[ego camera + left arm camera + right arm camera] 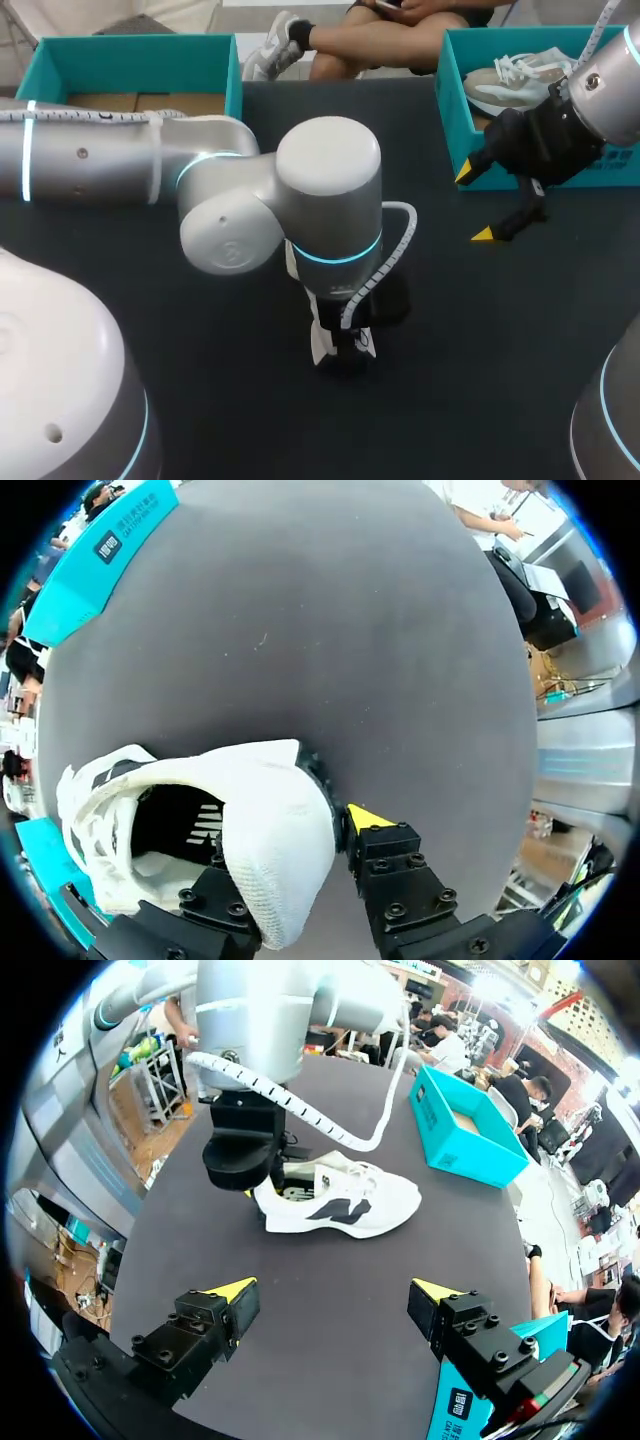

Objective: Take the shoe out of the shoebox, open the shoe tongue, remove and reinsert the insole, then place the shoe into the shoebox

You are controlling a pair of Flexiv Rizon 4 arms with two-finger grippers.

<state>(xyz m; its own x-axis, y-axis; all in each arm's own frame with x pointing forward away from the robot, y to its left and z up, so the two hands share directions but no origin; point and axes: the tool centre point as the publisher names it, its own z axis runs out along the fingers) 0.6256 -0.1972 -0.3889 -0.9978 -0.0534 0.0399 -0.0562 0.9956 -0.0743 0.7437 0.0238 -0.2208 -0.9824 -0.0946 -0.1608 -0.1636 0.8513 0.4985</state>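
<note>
A white shoe (340, 1200) with dark side markings lies on its sole on the dark table (330, 1090), toe toward the far teal shoebox (465, 1135). In the head view only a white sliver of the shoe (318, 345) shows under my left arm. My left gripper (290, 840) comes down on the heel, one finger inside the shoe (180, 820) and the yellow-tipped finger (365, 818) outside against the heel, so it is shut on the heel wall. My right gripper (475, 204) hangs open beside the right shoebox (455, 150), apart from the shoe, with nothing in it (335, 1300).
An open teal shoebox (130, 60) stands at the back left with brown cardboard inside. The right shoebox holds another pale shoe (520, 80). My left arm's big joint (330, 190) hangs over the table's middle.
</note>
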